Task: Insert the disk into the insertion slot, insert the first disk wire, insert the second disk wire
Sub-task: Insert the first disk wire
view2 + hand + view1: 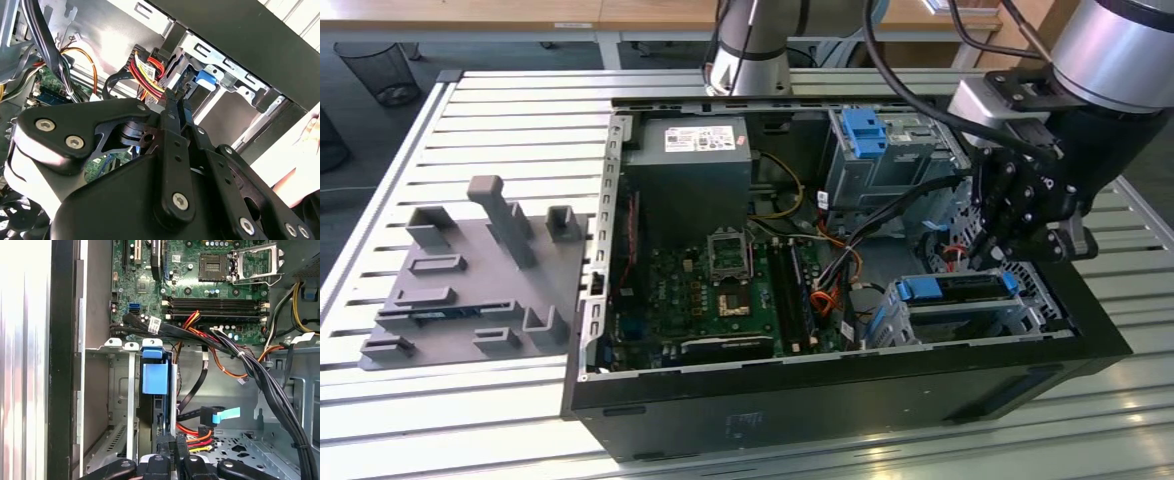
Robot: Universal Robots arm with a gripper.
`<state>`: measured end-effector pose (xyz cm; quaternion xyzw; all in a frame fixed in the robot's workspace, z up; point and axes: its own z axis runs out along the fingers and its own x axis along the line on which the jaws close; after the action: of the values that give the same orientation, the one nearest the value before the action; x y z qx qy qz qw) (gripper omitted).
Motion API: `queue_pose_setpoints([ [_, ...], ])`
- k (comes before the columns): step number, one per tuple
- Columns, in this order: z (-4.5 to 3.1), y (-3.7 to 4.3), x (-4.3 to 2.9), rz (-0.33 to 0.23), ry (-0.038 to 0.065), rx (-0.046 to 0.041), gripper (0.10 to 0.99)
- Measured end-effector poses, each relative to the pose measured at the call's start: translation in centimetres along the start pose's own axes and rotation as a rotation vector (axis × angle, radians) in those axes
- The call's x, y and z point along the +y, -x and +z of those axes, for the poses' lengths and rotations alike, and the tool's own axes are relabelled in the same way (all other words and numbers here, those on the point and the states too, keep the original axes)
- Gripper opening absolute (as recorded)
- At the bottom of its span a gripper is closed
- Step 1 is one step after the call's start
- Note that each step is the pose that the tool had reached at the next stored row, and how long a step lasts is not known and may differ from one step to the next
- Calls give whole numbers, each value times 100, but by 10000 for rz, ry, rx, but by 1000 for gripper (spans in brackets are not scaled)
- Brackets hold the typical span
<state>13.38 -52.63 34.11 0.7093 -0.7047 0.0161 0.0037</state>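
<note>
The disk (961, 288), clipped in its blue frame (154, 372), sits inside the insertion slot (897, 312), a silver perforated cage (117, 390) at the case's front corner on the exterior view's right. My gripper (983, 263) hangs just behind the disk's rear end. In both wrist views its fingers (165, 450) stand close together at the black plug of a red-and-yellow disk wire (196, 441) and appear shut on it (172, 95). A second black wire with a light-blue pull tab (220, 416) lies loose beside it on the case floor.
The open black case (854, 400) holds the motherboard (707, 290), a grey power supply (687, 165) and a taller bay with a blue tab (867, 130). Thick black cable bundles (260, 370) cross near the gripper. A grey fixture plate (467, 270) lies on the slatted table.
</note>
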Motion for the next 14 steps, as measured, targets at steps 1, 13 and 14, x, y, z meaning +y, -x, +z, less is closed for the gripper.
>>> queue_pose_setpoints([
  [1, 3, 0, 1, 0, -2, 0, 169],
  [13, 55, -43, 28, 5, -166, 3, 169],
  [14, 57, -46, 29, 5, -167, 2, 169],
])
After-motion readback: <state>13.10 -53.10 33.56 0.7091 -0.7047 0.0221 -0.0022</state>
